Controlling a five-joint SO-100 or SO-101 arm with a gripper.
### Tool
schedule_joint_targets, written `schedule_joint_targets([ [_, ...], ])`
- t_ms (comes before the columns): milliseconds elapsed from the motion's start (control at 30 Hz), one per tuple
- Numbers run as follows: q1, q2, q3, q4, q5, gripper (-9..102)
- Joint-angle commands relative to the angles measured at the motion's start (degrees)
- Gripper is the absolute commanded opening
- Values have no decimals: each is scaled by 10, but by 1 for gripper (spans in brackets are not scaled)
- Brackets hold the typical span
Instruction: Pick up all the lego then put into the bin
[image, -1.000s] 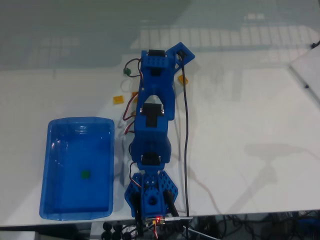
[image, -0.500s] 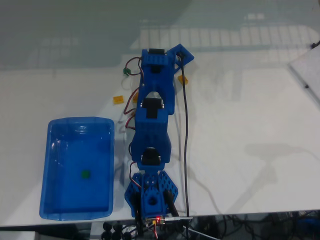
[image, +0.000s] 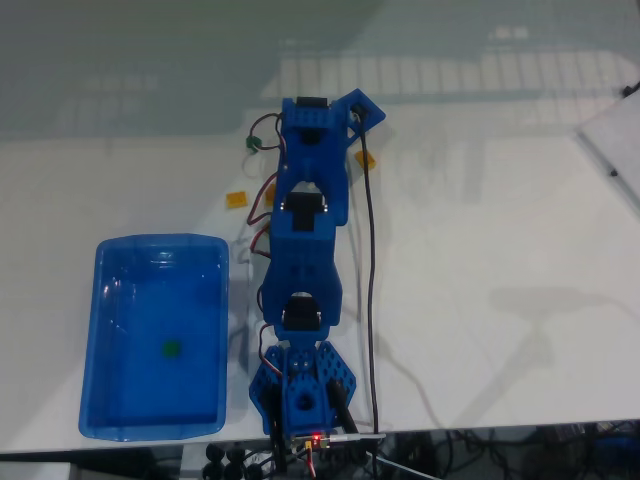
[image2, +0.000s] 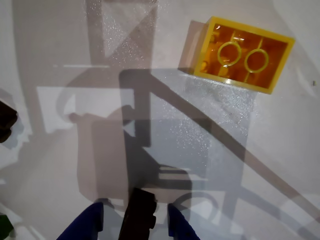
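Roughly, near to far —
Arm base (image: 300, 395): sits at the near edge of the white bench (image: 480, 230) in the fixed view, cables trailing beside it.
Arm pose: blue links stretch straight away from the base, the wrist reaching far out and pointing down.
End effector (image2: 134, 220): in the wrist view two blue fingertips flank a black brick (image2: 138, 217); contact on its sides cannot be told.
Bin (image: 95, 400): translucent blue tub to the left of the arm in the fixed view, one green brick (image: 171, 348) on its floor.
Open room: bare bench right of the arm.
Yellow-orange brick (image2: 242, 54): upside down beyond the fingertips, hollow underside with two rings showing.
Other lego: a yellow piece (image: 236, 199) left of the arm, another (image: 366, 159) on its right.
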Motion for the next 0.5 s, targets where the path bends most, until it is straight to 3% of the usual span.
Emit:
schedule_joint_targets([
  [0, -9, 2, -31, -1, -8, 16],
  [167, -11, -1, -31, -1, -10, 14],
  [367, -11, -6, -31, 1, -13, 0],
  [467, -11, -9, -31, 1, -12, 0],
])
